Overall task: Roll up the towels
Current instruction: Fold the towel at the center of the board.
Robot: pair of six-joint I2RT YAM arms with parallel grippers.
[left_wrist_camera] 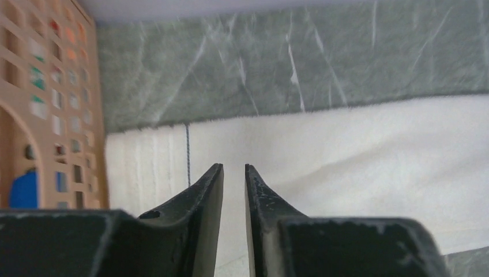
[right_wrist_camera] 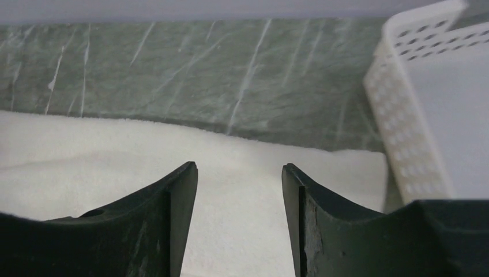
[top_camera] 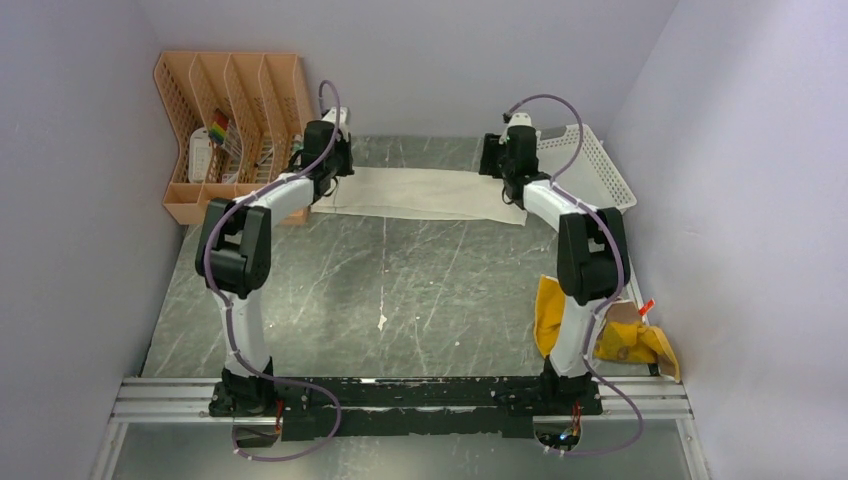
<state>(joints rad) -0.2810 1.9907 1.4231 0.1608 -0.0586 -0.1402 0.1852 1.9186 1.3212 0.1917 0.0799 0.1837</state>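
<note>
From the top view, you see the cream-white towel (top_camera: 415, 193) spread flat as a long strip across the far part of the worktop (top_camera: 400, 290), running from the tan slotted rack (top_camera: 230, 100) on the left to the white mesh basket (top_camera: 600, 170) on the right. Your 2 arms reach out to it, the left gripper (top_camera: 333, 158) over its left end and the right gripper (top_camera: 507, 168) over its right end; from here you cannot tell how the fingers stand. The mustard-yellow towel (top_camera: 552, 318) lies crumpled at the near right, just beside the right arm's base, with the brown towel (top_camera: 623, 312) bunched against it, too small to read further. In the left wrist view, the left gripper (left_wrist_camera: 233, 168) points at the towel's left part, its 2 fingers (left_wrist_camera: 209, 193) parted by a narrow slit with nothing between them; the white cloth shows through the gap. The towel's left edge lies next to the rack, and grey worktop shows beyond its far edge. In the right wrist view, the right gripper (right_wrist_camera: 239, 167) hangs over the towel's right part with its fingers (right_wrist_camera: 180, 199) wide apart and holding nothing. The towel's right corner lies just beside the basket wall.
</note>
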